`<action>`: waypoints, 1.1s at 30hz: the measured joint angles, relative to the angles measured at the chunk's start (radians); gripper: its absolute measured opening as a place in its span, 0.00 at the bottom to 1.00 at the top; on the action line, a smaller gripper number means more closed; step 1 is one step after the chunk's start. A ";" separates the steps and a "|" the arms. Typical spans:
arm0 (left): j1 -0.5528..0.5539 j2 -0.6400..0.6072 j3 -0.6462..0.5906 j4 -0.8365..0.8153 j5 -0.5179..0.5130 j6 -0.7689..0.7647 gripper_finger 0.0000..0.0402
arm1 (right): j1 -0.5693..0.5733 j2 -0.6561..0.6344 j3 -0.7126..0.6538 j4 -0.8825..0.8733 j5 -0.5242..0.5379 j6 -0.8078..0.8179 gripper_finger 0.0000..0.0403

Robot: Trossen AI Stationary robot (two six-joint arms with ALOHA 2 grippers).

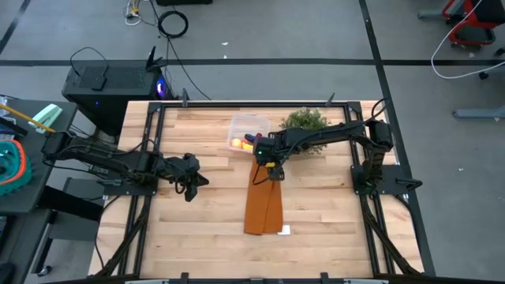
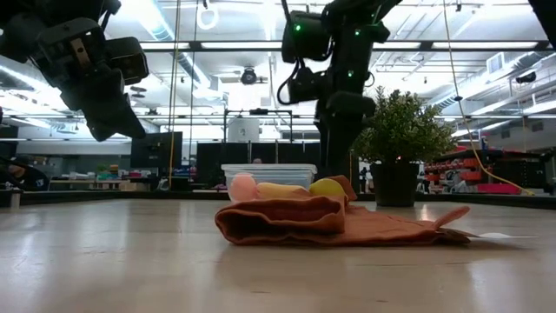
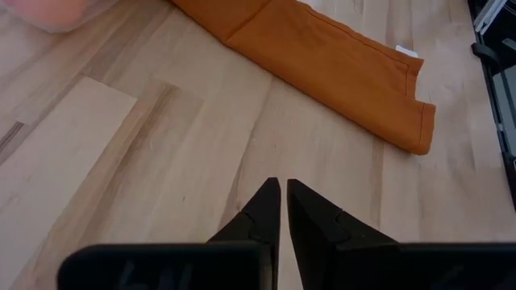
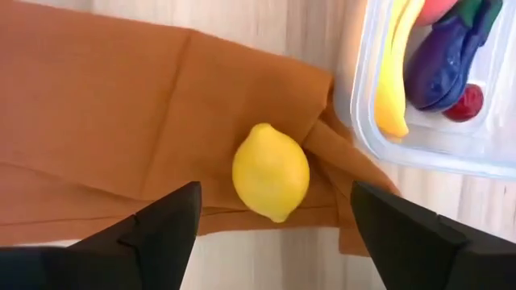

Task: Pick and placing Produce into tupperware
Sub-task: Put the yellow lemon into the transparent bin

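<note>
Right wrist view: smooth yellow lemon [image 4: 271, 171] lies on the bunched end of the long orange-brown cloth [image 4: 121, 113], just beside the clear rounded plastic tupperware box [image 4: 367, 121] but not in it. Right gripper [image 4: 274, 221] hovers directly above the lemon, fingers [image 4: 157, 229] spread wide on either side, not touching it. Inside the box: yellow banana [image 4: 391, 80] along the near wall, dark purple-blue eggplant-like piece [image 4: 451, 56] next to it, small red piece [image 4: 466, 103], and a red-orange round fruit [image 4: 439, 8] partly cut off at the edge.

High view: box [image 1: 237, 125] sits at about 12 o'clock on the light wooden table [image 1: 189, 229], cloth [image 1: 263, 209] running from it toward 6 o'clock, right gripper [image 1: 271, 170] over the cloth's 12 o'clock end. Green bushy potted plant [image 1: 304, 121] stands at roughly 1 o'clock, just right of the box.

Left gripper [image 1: 189, 183] hangs over bare wood at about 9 o'clock, well apart from the cloth; left wrist view shows its fingers [image 3: 310, 221] pressed together, holding nothing.
</note>
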 joint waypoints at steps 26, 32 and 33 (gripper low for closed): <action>0.000 0.000 0.000 -0.036 0.000 0.000 0.08 | -0.012 0.106 -0.006 0.025 -0.022 0.020 0.79; 0.000 0.000 0.000 -0.038 0.000 0.000 0.10 | -0.018 0.106 -0.006 0.033 -0.027 0.023 0.77; 0.000 0.000 0.000 -0.038 0.000 0.000 0.10 | -0.019 0.106 -0.006 0.037 -0.029 0.028 0.76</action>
